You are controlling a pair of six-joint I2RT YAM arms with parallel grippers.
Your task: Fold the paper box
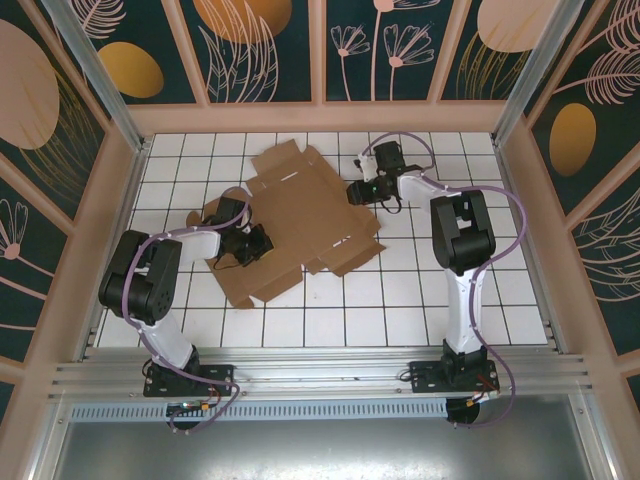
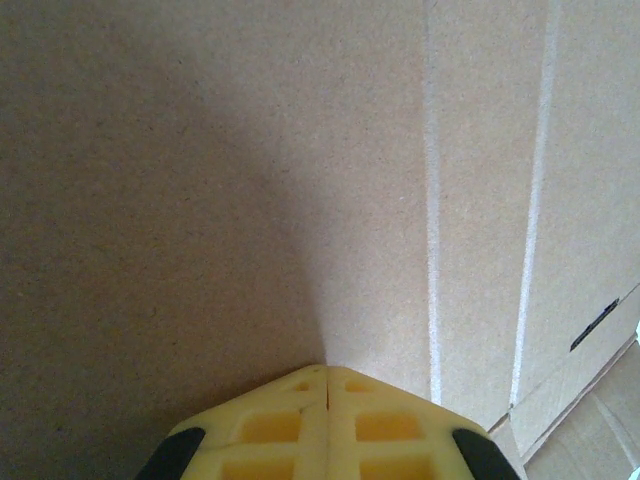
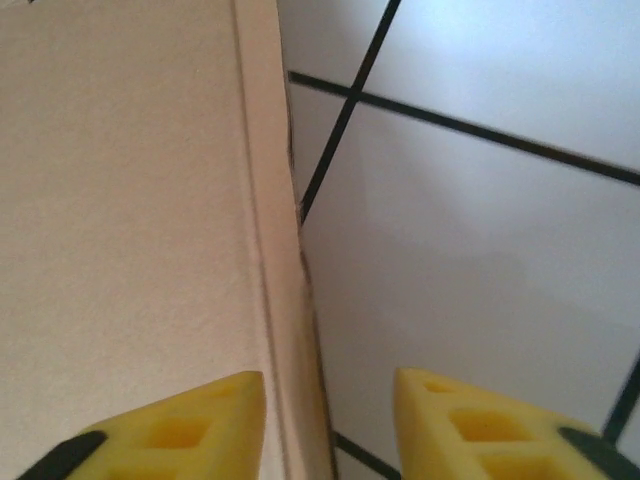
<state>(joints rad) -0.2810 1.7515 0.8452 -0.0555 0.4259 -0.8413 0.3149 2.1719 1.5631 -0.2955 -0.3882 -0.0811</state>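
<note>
The paper box (image 1: 305, 215) is a large flat brown die-cut sheet with flaps and slits, lying on the white tiled table (image 1: 420, 300). My left gripper (image 1: 262, 243) rests on the sheet's left part. In the left wrist view it (image 2: 327, 370) is shut, its yellow fingertips together over bare cardboard (image 2: 250, 180) with crease lines to the right. My right gripper (image 1: 352, 192) is at the sheet's right edge. In the right wrist view it (image 3: 330, 385) is open, and the cardboard's edge (image 3: 280, 300) runs between its fingers, closer to the left one.
Pink-framed walls (image 1: 320, 115) with dark floral panels close in the table at the back and sides. An aluminium rail (image 1: 320, 375) carries both arm bases at the near edge. Bare tiles (image 3: 480, 250) lie to the right of the sheet and in front of it.
</note>
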